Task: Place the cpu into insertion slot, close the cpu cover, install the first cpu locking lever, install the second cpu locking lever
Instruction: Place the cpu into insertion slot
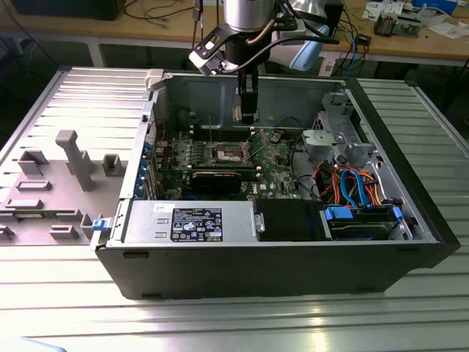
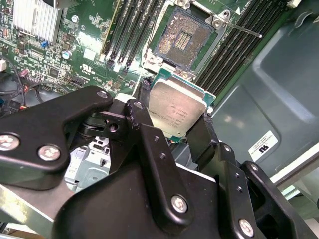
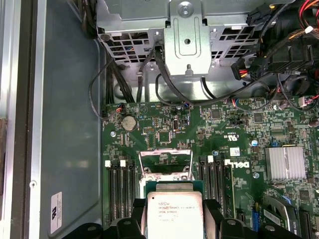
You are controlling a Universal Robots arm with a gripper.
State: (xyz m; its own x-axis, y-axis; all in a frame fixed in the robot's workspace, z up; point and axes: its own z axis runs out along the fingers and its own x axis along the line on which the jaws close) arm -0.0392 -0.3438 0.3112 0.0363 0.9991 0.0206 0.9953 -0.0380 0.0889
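The black gripper is closed tight on the cpu. Its two fingers press on two sides of the little silver square. In the second wrist view a thin green edge peeks out around the silver top. In the first wrist view the gripper and the cpu are cut off by the edge of the picture, so part of the chip is lost there.

The cpu is not in the insertion slot. It hangs near the slot, with a gap between them. The slot is open and its dark middle is bare. A thin metal lever sticks out beside it. In the first wrist view the chip hides most of the slot. The cpu cover stands up, lifted off the slot, and part of it is hidden behind the chip.

In the exterior view the gripper reaches down from the upper middle of the frame into the open computer case. Its tips are too small there to tell what they hold. The insertion slot sits on the green motherboard, near the middle of the frame and lower than the gripper. How high the gripper is above the slot is hard to tell. On the exterior view's left a grey rack lies on the metal table. The arm is cut off by the top of the frame.
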